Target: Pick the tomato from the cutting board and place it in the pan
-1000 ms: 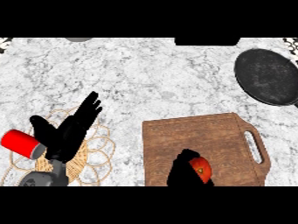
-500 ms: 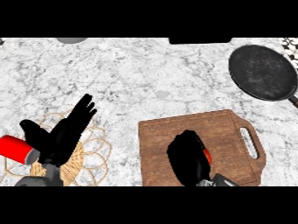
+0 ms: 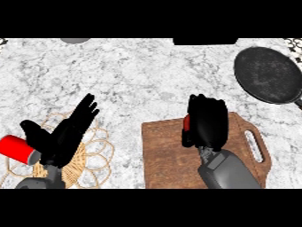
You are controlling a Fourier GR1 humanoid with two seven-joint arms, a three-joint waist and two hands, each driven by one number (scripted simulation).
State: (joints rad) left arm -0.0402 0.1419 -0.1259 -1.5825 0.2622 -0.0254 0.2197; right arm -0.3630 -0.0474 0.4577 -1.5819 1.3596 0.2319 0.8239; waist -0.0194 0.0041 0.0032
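My right hand (image 3: 205, 120) hovers over the far edge of the wooden cutting board (image 3: 166, 155), its fingers curled round the red tomato (image 3: 186, 123), of which only a sliver shows at the hand's left side. The dark round pan (image 3: 269, 74) lies at the upper right of the marble counter, its handle pointing toward the lower right. My left hand (image 3: 65, 133) rests open at the lower left, fingers pointing up.
A woven tan trivet (image 3: 94, 153) lies under the left hand, with a red cup (image 3: 17, 148) on its side beside it. A grey object (image 3: 75, 40) and a dark one (image 3: 204, 41) sit at the counter's far edge.
My right hand has moved up and away from me across the board with the tomato in it, nearer to the pan. The left hand has stayed in place.
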